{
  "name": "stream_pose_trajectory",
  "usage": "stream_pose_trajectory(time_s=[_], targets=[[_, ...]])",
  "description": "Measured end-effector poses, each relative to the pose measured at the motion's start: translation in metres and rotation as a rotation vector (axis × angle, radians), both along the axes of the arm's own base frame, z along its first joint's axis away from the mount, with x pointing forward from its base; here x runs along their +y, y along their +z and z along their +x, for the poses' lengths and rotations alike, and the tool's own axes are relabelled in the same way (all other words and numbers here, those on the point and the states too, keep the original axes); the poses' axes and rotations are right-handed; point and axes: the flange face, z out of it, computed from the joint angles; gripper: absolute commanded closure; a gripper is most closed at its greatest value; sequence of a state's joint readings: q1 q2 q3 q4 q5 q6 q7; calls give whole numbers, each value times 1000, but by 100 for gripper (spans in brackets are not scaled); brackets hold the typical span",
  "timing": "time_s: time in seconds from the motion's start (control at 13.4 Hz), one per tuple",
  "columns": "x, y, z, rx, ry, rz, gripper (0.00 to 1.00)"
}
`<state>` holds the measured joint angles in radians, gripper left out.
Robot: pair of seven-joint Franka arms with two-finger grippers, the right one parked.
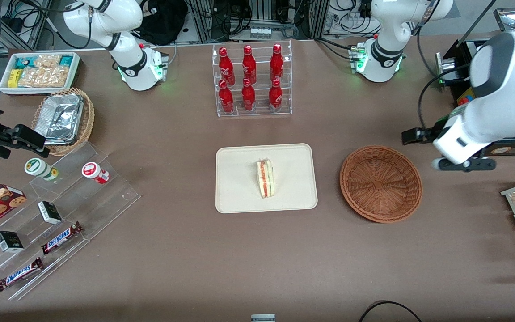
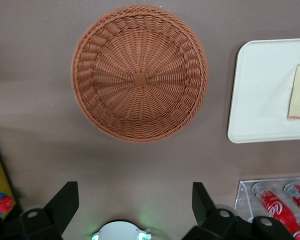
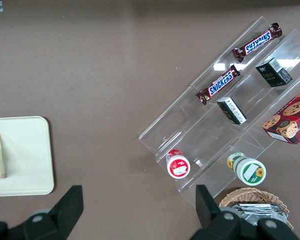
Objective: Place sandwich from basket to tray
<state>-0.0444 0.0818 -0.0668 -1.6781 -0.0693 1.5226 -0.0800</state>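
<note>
1. Table (image 1: 186,268): brown surface. The middle strip around the task's things is bare; clutter sits at the ends and along the edge farthest from the front camera.
2. Tray (image 1: 239,197): lies flat near the table's middle, with bare table around all four rounded edges. Its low rim shows no obstruction. It now carries the sandwich.
3. Basket (image 1: 380,183): sits beside the tray toward the working arm's end, apart from it with a strip of table between. The left wrist view shows the woven floor (image 2: 140,80) with nothing in it.
4. Bottle rack (image 1: 253,80): clear stand of red bottles, farther from the front camera than the tray and apart from it.
5. Gripper (image 2: 135,202): raised and drawn toward the working arm's end of the table, above the table just beside the basket, farther from the front camera than it. Fingers (image 2: 65,205) are spread wide and hold nothing.
6. Sandwich (image 1: 265,179): rests near the tray's centre, well inside the rim, free of the gripper.
7. Judgement: the transfer appears complete, basket emptied and sandwich delivered. Nothing seems left but parking the arm; open room around it looks ample.
</note>
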Motion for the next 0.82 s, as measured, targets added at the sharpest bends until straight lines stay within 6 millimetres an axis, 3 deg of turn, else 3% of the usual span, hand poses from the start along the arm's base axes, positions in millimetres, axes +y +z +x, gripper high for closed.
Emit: stream_pose_trajectory(time_s=[0.52, 0.82], targets=[[31, 66, -33, -44, -7, 50, 0], [32, 77, -33, -76, -11, 72, 0]])
